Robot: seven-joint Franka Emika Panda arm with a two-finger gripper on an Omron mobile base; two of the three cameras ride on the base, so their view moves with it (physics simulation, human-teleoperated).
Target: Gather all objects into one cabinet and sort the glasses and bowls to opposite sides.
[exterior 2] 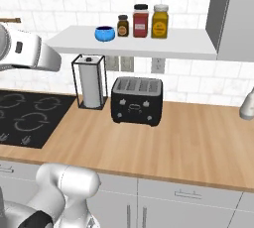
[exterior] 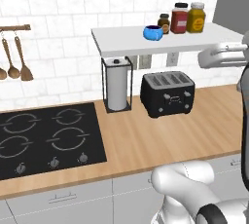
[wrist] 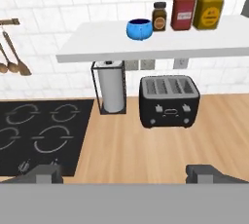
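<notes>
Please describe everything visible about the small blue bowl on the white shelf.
The small glossy blue round bowl stands upright about midway from front to back on the white tile-backed shelf, left of a row of three lidded jars; the nearest, a small dark-lidded brown jar, stands close to it. Its inside looks dark and seems empty. Only the shelf touches it.

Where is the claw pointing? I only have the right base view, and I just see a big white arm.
Observer: In the hand view the claw is open, looking across the counter at the toaster, with the blue bowl on the shelf above.
Operator: What is on the wall above the stove, further left?
Observer: Wooden spoons hang there from a rail on the tiles.
</notes>
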